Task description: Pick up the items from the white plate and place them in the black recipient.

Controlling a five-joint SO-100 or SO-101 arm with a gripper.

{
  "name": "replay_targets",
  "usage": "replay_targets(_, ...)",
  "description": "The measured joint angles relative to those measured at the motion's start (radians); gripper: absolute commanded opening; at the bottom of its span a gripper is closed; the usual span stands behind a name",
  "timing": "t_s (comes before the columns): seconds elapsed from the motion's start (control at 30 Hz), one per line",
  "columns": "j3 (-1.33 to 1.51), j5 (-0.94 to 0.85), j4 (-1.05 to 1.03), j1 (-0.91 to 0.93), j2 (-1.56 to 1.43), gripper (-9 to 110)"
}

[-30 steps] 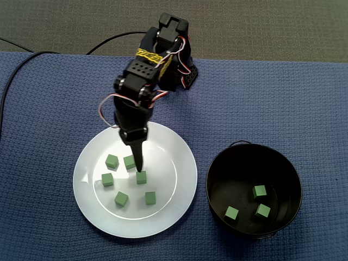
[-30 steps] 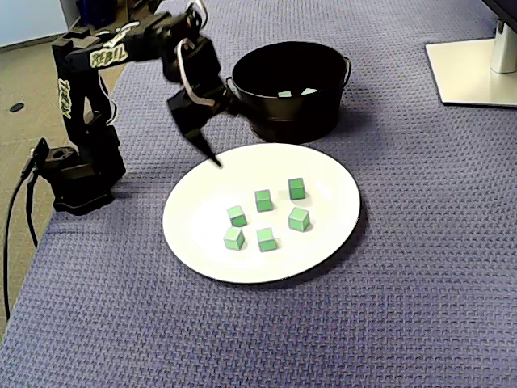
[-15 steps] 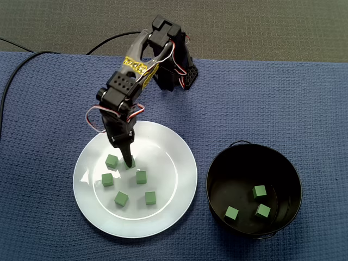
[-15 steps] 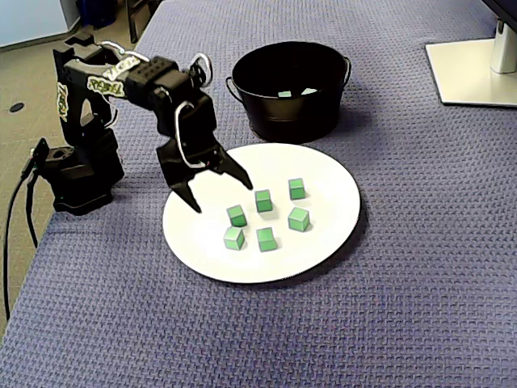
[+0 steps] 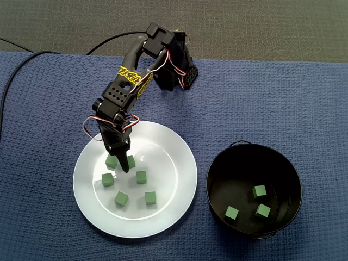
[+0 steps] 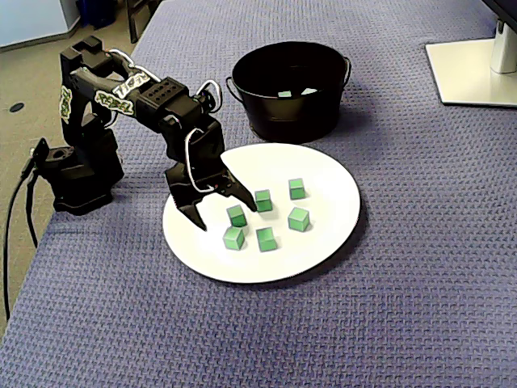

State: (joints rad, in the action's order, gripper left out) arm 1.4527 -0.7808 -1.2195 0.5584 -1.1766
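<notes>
A white plate (image 5: 168,190) (image 6: 331,174) holds several small green cubes. My black gripper (image 5: 123,164) (image 6: 224,215) hangs open low over the plate's side nearest the arm base. In a fixed view one cube (image 6: 237,215) sits between the spread fingers, and another cube (image 6: 233,238) lies just in front of them. From above, the gripper stands between two cubes (image 5: 112,161) (image 5: 131,161) and partly hides both. I cannot tell whether it touches either one. The black round recipient (image 5: 217,163) (image 6: 287,121) holds three green cubes (image 5: 259,191).
Everything rests on a blue woven mat (image 5: 261,98). The arm's base (image 6: 77,174) sits at the mat's edge, with a black cable (image 5: 16,70) trailing off. A white stand foot (image 6: 472,73) lies at the far corner beyond the recipient.
The arm moved mostly straight down over the cubes. The gripper, shut and pointed a second ago, has opened and dropped around the nearest cubes.
</notes>
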Motion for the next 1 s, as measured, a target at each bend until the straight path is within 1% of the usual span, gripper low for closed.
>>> replay_targets(0.3, 0.028, 0.021, 0.043, -0.052, 0.038, 29)
replay_targets(0.43, 0.028, 0.035, 0.054, -0.057, 0.038, 21)
replay_targets(0.73, 0.054, 0.058, 0.103, -0.087, 0.032, 0)
replay_targets(1.0, 0.103, 0.089, 0.12, -0.091, -0.002, 0)
